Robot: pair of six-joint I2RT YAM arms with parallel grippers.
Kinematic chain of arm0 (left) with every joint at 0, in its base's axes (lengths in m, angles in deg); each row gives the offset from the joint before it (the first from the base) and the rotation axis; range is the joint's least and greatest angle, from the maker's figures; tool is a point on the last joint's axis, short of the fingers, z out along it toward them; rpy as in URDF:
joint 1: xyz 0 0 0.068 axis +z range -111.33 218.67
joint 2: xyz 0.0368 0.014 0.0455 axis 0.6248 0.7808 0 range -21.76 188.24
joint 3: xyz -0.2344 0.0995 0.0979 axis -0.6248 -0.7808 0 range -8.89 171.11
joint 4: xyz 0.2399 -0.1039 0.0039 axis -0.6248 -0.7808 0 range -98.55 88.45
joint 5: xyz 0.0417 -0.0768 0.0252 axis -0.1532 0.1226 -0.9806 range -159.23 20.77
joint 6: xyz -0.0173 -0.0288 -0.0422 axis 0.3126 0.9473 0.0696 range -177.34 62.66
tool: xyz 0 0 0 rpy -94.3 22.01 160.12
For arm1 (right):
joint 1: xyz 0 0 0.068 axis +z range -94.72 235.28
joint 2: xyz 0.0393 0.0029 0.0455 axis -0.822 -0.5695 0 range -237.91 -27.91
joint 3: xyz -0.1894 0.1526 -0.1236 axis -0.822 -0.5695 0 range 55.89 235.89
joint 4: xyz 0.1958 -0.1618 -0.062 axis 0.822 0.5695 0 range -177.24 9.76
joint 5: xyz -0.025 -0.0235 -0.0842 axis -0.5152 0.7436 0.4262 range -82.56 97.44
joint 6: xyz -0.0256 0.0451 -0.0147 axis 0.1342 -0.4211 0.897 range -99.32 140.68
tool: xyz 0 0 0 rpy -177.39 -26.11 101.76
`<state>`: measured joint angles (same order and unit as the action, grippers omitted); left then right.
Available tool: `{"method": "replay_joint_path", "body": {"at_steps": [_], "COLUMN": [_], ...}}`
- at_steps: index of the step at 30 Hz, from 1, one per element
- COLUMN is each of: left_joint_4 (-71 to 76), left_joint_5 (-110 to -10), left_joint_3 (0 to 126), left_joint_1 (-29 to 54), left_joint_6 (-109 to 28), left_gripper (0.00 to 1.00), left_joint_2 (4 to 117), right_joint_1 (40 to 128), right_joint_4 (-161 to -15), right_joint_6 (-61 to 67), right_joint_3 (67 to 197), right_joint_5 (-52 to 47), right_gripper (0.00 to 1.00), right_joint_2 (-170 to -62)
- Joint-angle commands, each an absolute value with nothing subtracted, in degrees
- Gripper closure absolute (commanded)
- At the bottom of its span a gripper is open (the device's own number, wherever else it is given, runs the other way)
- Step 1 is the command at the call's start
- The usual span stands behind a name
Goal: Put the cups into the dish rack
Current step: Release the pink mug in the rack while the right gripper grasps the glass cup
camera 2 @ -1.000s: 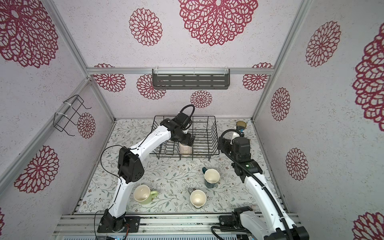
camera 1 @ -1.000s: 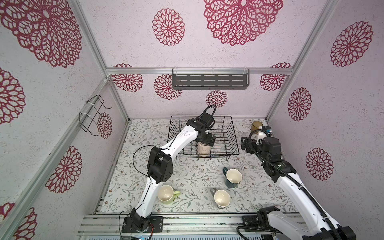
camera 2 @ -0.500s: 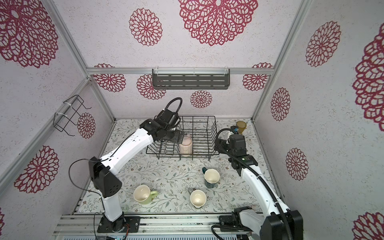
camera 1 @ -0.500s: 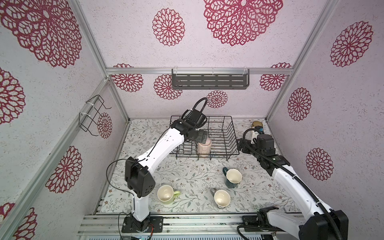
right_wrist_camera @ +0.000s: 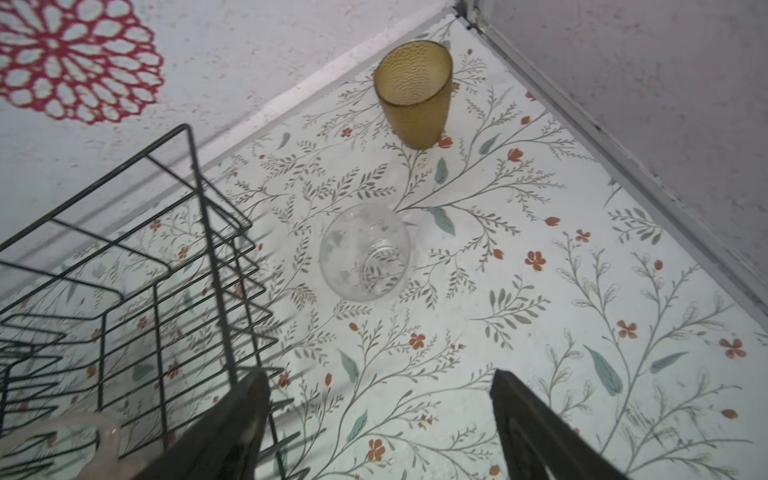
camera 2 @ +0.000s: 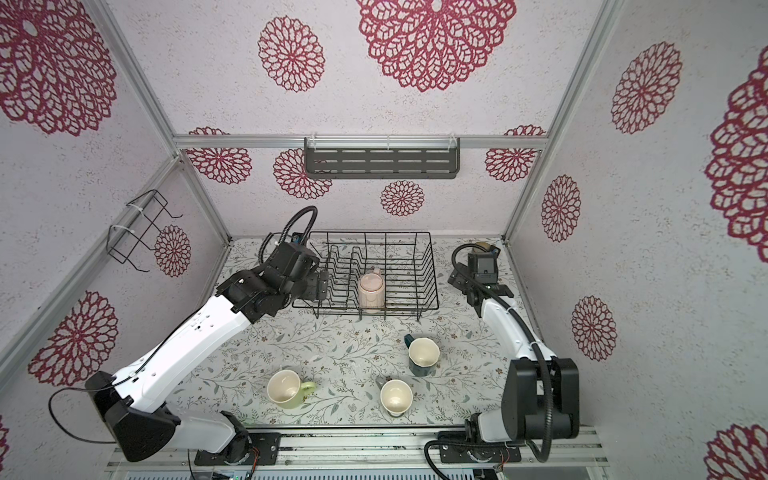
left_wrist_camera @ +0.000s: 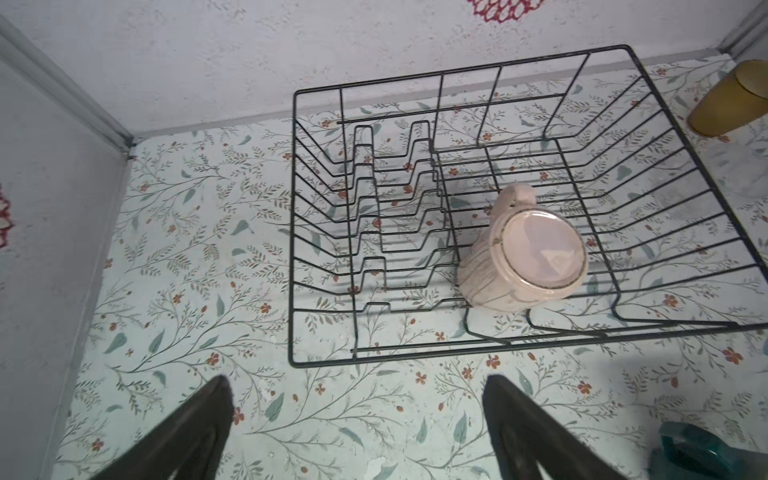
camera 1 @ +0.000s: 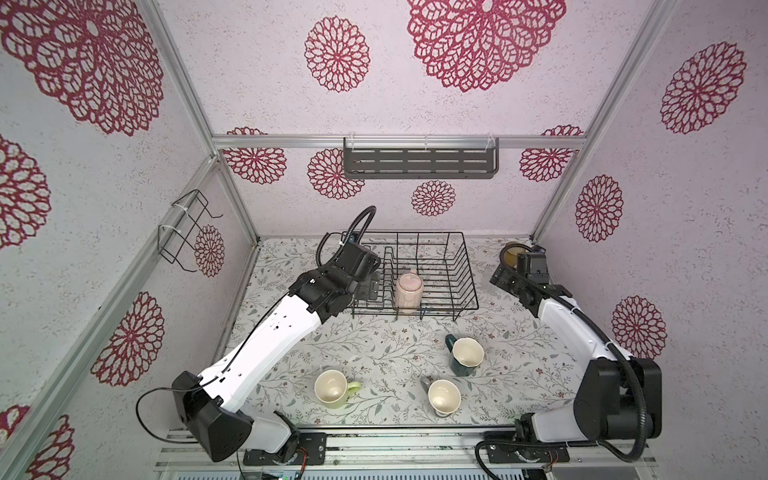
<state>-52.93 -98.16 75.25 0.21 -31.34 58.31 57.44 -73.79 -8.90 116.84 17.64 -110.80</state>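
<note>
Left wrist: pink cup (left_wrist_camera: 524, 249) stands upside-down in dish rack (left_wrist_camera: 293, 232); left end effector (left_wrist_camera: 357, 386), right end effector (right_wrist_camera: 378, 374) apart.

Left arm (camera 1: 274, 332) stretched forward and inward, wrist pitched down, jaws spread wide, holding nothing. Right arm (camera 1: 569, 328) stretched forward along its own side, wrist pitched down, jaws wide, empty.

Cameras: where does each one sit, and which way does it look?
Top views: high in front, looking down at the table; both arms show whole.
Left wrist: on the left arm, facing the dish rack and upside-down pink cup; open fingers show.
Right wrist: on the right arm, facing the clear glass and amber tumbler; open fingers show.
Shared: both wrist views catch the dish rack.
</note>
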Motion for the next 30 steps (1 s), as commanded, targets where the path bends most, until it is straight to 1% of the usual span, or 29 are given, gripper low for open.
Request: {"method": "replay_joint_path", "body": {"at_steps": [1, 6, 7, 9, 17, 18, 19, 22, 25, 28, 30], "left_joint_4": [-49.47, -46.82, -45.74, -45.06, -46.58, -47.22, -47.34, -46.58, -47.48, -46.69, -46.55], "left_joint_5": [-103.55, -103.04, -102.67, -101.97, -101.08, -101.05, -101.07, -100.22, -98.94, -97.7, -97.1], "left_joint_3": [71.94, 67.73, 66.76, 66.08, 65.85, 65.92, 65.53, 64.41, 65.01, 64.16, 64.44], "left_joint_1": [0.98, 1.83, 1.93, 2.01, 2.19, 2.19, 2.2, 2.19, 2.19, 2.19, 2.19], "left_joint_6": [-29.48, -29.95, -30.37, -30.82, -30.96, -30.75, -30.52, -30.49, -29.91, -29.59, -29.71], "left_gripper": [0.03, 0.03, 0.03, 0.03, 0.03, 0.03, 0.03, 0.03, 0.03, 0.03, 0.03], "left_joint_2": [54.44, 50.74, 50.18, 49.63, 49.95, 49.96, 49.89, 49.7, 49.87, 49.76, 49.95], "right_joint_1": [55.3, 53.55, 53.44, 53.35, 53.3, 53.35, 53.35, 53.34, 53.44, 53.44, 53.4], "right_joint_4": [-73.16, -70.44, -69.91, -68.71, -62.28, -61.74, -61.26, -59.48, -60.71, -61.58, -63.12], "right_joint_6": [-6.92, -4.33, -3.67, -1.78, 1.07, 1.24, 1.39, 1.44, 0.9, 0.73, 0.54], "right_joint_3": [120.68, 125.47, 126.44, 128.46, 136.88, 137.61, 138.41, 140.17, 139.16, 137.72, 135.74], "right_joint_5": [15.24, 13.49, 12.74, 11.14, 12.62, 12.63, 12.56, 11.68, 10.61, 10.67, 10.78], "right_gripper": [0.14, 0.19, 0.21, 0.29, 0.37, 0.4, 0.46, 0.71, 0.86, 0.95, 0.98], "right_joint_2": [-113.71, -121.16, -122.7, -125.74, -135.01, -136.09, -137.1, -139.11, -138.38, -136.63, -134.66]}}
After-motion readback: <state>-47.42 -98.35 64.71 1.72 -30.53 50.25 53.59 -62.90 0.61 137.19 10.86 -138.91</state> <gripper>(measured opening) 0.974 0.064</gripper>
